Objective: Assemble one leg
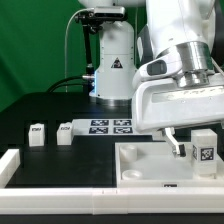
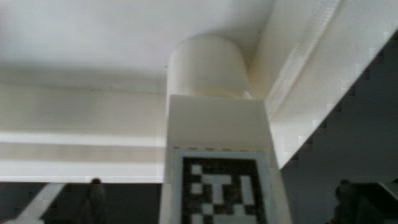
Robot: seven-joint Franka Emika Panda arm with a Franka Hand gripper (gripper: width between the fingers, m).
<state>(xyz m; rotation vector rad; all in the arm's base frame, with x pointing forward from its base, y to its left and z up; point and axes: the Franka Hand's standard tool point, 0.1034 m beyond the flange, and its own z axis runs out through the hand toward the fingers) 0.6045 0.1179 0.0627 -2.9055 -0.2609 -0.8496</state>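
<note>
A leg point(image 1: 205, 152), a stubby white block with a black-and-white tag, stands on the large white panel point(image 1: 138, 165) near its corner at the exterior view's right. My gripper point(image 1: 194, 149) is low over that corner, open, with the leg between its fingers. In the wrist view the leg point(image 2: 217, 120) fills the middle, tag toward the camera and rounded end toward the panel point(image 2: 89, 60). The dark fingertips point(image 2: 89, 196) stand apart from the leg on either side. Two more legs point(image 1: 37, 133) point(image 1: 65, 131) stand on the black table at the exterior view's left.
The marker board point(image 1: 111, 126) lies on the table behind the panel. A long white rail point(image 1: 60, 192) runs along the front edge, with a side rail running back at the exterior view's left. The arm's white body hangs over the exterior view's right. A camera stand is at the back.
</note>
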